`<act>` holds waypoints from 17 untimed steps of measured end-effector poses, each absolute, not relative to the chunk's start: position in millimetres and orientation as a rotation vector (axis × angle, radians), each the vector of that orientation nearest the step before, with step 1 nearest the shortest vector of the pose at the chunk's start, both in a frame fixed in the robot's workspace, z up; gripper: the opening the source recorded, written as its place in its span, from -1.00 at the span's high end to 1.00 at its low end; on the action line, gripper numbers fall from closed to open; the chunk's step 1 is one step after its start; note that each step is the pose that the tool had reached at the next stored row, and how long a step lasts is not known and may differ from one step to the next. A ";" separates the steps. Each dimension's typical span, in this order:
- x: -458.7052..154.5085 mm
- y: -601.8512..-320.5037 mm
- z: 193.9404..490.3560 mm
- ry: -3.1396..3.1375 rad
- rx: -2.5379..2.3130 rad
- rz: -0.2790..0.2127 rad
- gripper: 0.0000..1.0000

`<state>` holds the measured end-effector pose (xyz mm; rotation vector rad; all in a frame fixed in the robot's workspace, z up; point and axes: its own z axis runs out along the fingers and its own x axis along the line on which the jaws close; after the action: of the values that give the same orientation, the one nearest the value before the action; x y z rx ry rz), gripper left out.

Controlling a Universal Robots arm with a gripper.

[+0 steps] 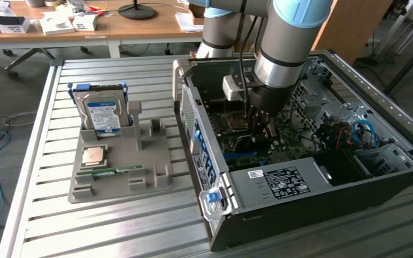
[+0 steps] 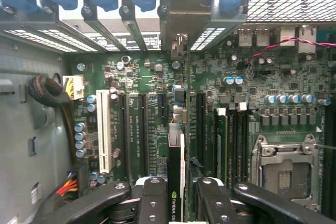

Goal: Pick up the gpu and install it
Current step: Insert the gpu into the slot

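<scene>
The gpu (image 2: 176,167) shows edge-on in the wrist view as a thin dark card with a green logo. It stands upright over the green motherboard (image 2: 136,85), between the long black slots. My gripper (image 2: 177,203) is shut on it, one black finger (image 2: 151,199) on each side. The card's metal bracket (image 2: 184,11) reaches the case's rear slot openings. Whether the card sits fully in its slot, I cannot tell. In the exterior view the arm reaches straight down into the open computer case (image 1: 292,183), with the gripper (image 1: 261,119) low over the board.
Left of the case, a grey holder (image 1: 120,177) carries a silver hard drive (image 1: 103,110), a square processor chip (image 1: 94,156) and a green memory stick (image 1: 111,171). Inside the case are a white slot (image 2: 104,132), a processor socket (image 2: 283,169) and cable bundles (image 2: 47,90).
</scene>
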<state>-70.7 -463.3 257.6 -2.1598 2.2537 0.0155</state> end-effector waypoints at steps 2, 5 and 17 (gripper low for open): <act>-70.7 -463.4 257.6 2.241 -2.155 0.035 0.47; -70.7 -463.3 257.6 2.240 -2.155 0.036 0.47; -70.6 -463.4 257.6 2.251 -2.165 0.014 0.47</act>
<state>-70.6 -463.4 257.6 -2.1651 2.2506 0.0136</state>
